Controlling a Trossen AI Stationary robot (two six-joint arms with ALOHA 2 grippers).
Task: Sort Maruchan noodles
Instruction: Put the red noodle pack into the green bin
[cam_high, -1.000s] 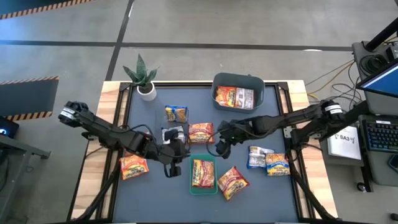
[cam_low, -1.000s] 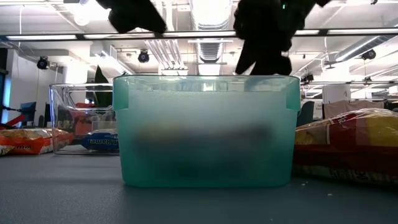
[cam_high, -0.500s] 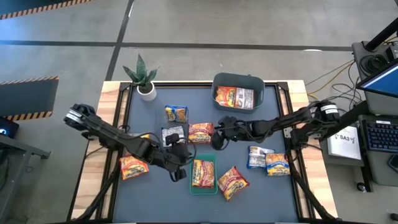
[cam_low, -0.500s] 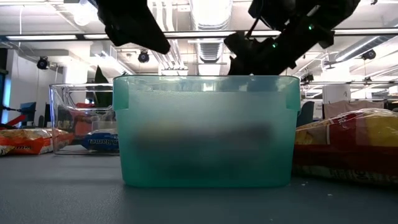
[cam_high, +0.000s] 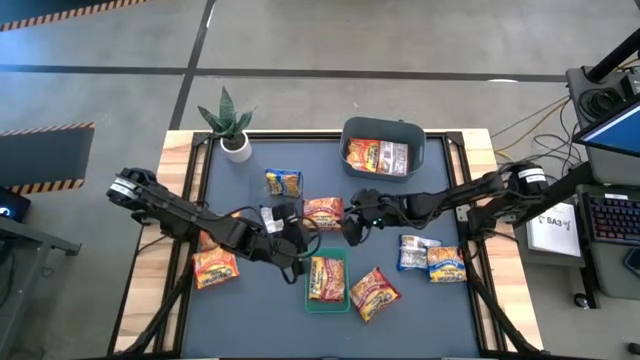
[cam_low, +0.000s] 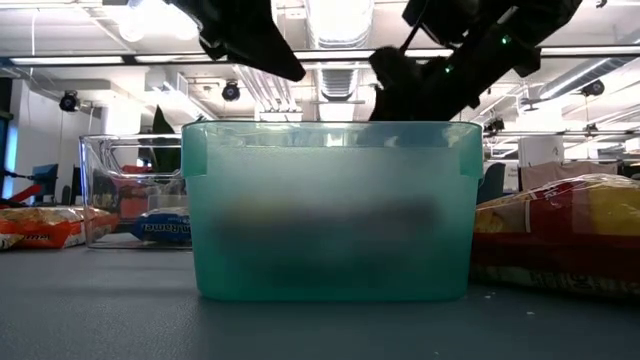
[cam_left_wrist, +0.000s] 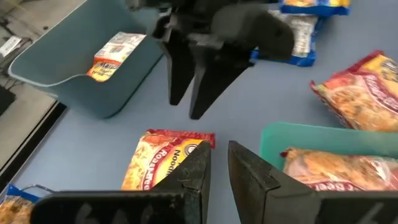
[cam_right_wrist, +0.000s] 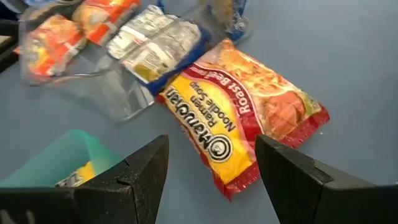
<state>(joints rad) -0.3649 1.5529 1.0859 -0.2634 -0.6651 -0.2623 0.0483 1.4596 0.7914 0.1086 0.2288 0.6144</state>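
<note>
Since the earlier frame the left gripper (cam_high: 297, 252) has shifted toward the table's middle, while the right gripper (cam_high: 352, 229) has moved only a little, still beside the red packet. Dark table (cam_high: 240, 310) — bearing all items. Grey-blue bin (cam_high: 384, 132) at the far edge, holding two packets (cam_high: 377, 156). Green tray (cam_high: 327, 303) near the front, one orange-yellow packet (cam_high: 326, 277) inside. Clear container (cam_high: 255, 192) left of centre, with a blue-yellow packet (cam_high: 284, 183) and a silver packet (cam_high: 277, 215) in it. Potted plant (cam_high: 231, 125) at the far left corner. Loose packets: the red one (cam_high: 323, 212) at centre, directly before the right gripper's spread, empty fingers (cam_right_wrist: 144, 163); two front-left (cam_high: 215, 267); one (cam_high: 374, 292) right of the tray; two (cam_high: 432, 257) at right. Left gripper fingers (cam_left_wrist: 196, 167) nearly together, holding nothing, just left of the tray — the right gripper stands opposite it.
</note>
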